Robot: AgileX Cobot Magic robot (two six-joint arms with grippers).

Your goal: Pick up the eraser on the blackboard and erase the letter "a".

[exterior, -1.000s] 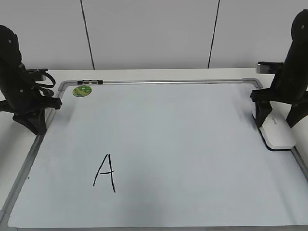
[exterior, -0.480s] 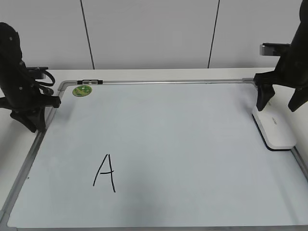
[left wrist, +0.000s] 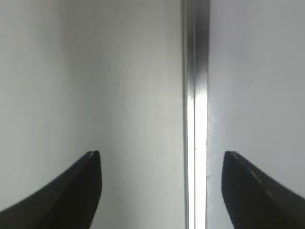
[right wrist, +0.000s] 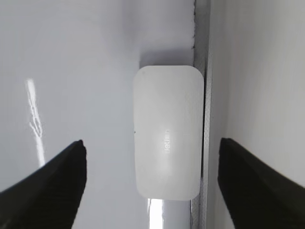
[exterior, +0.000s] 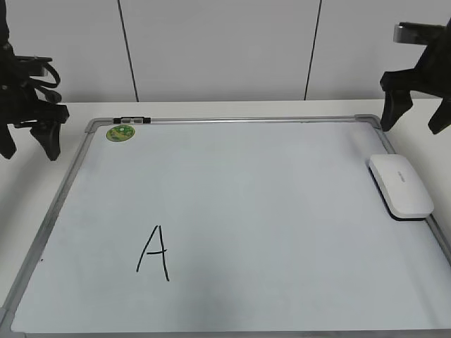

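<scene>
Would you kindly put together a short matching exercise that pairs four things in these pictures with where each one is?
Things:
1. eraser
2. green sticker
3. capital "A"
4. right hand

Places:
a. top-left corner of the board
b. lower left of the board
c. lying by the board's right edge
d. raised in the air above the right edge, open

Pairs: 1-c, 2-a, 3-b, 4-d

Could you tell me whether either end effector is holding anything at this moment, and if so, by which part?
Nothing is held. Both the left end effector and right end effector are open, and the eraser lies free on the whiteboard.
</scene>
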